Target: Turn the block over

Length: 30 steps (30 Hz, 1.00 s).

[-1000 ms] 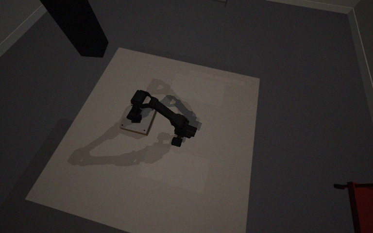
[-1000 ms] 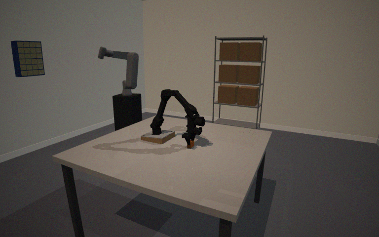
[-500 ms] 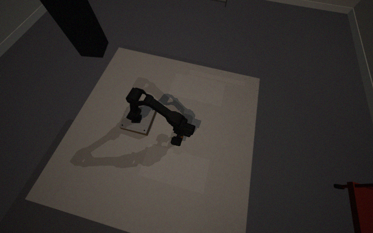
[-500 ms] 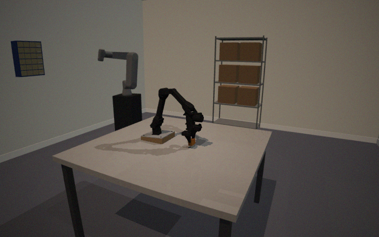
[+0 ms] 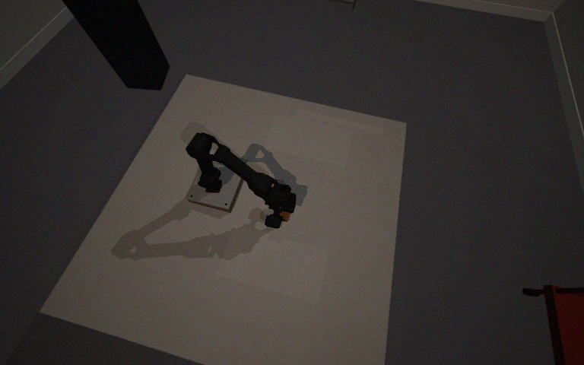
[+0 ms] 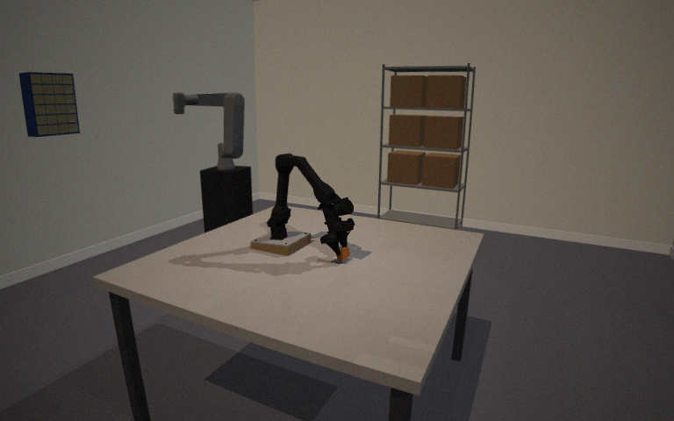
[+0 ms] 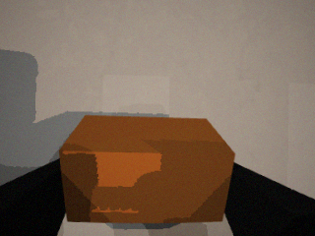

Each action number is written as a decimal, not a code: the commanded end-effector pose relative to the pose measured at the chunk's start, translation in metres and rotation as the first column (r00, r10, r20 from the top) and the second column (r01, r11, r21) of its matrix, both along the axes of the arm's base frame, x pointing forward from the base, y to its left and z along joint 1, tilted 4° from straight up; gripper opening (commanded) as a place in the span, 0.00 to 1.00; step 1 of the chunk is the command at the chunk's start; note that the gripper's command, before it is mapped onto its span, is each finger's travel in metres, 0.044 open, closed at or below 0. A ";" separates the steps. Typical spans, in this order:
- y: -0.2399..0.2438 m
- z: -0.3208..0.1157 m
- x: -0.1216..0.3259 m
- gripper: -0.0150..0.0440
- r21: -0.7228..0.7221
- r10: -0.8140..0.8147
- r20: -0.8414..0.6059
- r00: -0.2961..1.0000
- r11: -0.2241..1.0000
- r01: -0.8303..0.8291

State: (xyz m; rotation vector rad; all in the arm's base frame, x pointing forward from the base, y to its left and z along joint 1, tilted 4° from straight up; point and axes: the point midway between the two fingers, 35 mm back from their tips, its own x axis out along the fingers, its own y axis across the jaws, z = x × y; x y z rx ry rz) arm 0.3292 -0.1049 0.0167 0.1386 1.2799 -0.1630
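An orange block (image 5: 284,216) (image 6: 345,253) (image 7: 148,133) is between the two black fingers of my gripper (image 5: 280,217) (image 6: 341,251) (image 7: 146,168). The gripper is shut on it, one finger against each end in the wrist view. The block is low over the table (image 5: 344,258) (image 6: 278,303) (image 7: 236,39). I cannot tell whether its lower edge touches the tabletop. The wrist view shows two plain orange faces with patches of light and shadow. I make out no mark on them; the faces against the fingers and the underside are hidden.
The arm's base plate (image 5: 215,198) (image 6: 276,245) stands on the table behind the gripper in the exterior view. Shadows of the arm lie across the tabletop. Beyond the table are a grey robot arm (image 6: 233,124) on a black pedestal (image 6: 225,198) and a shelf rack (image 6: 381,148) with boxes.
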 end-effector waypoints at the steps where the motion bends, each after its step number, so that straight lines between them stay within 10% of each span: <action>1: 0.000 -0.001 -0.002 0.25 -0.013 0.003 0.070 0.998 1.000 -0.002; 30: -0.004 -0.032 0.007 0.25 -0.079 0.012 0.400 0.916 0.997 0.021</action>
